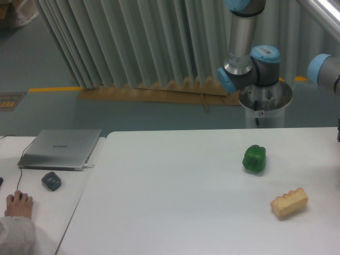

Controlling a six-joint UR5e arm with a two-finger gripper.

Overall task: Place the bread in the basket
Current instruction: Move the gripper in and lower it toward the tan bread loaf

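Bread: a small oblong golden-tan loaf with a bumpy ridged top [289,202] lies on the white counter [175,196] at the right front, its long axis tilted so the right end sits a little farther back than the left. Nothing touches it.

Pepper: a glossy green pepper [254,158] stands on the same counter behind and to the left of the bread, near it but clearly apart.

Arm: the grey-and-blue jointed robot arm [248,61] rises from a round metal pedestal [264,106] behind the far edge of the counter, at the right. Another blue-capped joint shows at the right border of the view.

Fingers: out of the picture; the arm's end runs past the frame, so whether they are spread or closed, and whether they hold anything, cannot be told.

Basket: none shows in this view.

Laptop: a closed silver laptop [61,149] lies on the neighbouring white desk surface at the left.

Small dark object: a rounded dark grey-blue lump [51,181] sits just in front of the laptop.

Person: a hand [19,204] in a pale sleeve rests at the lower left, on a dark object that is mostly hidden under it.

Backdrop: pale grey-green pleated curtain [133,42] hangs behind, above a teal floor.
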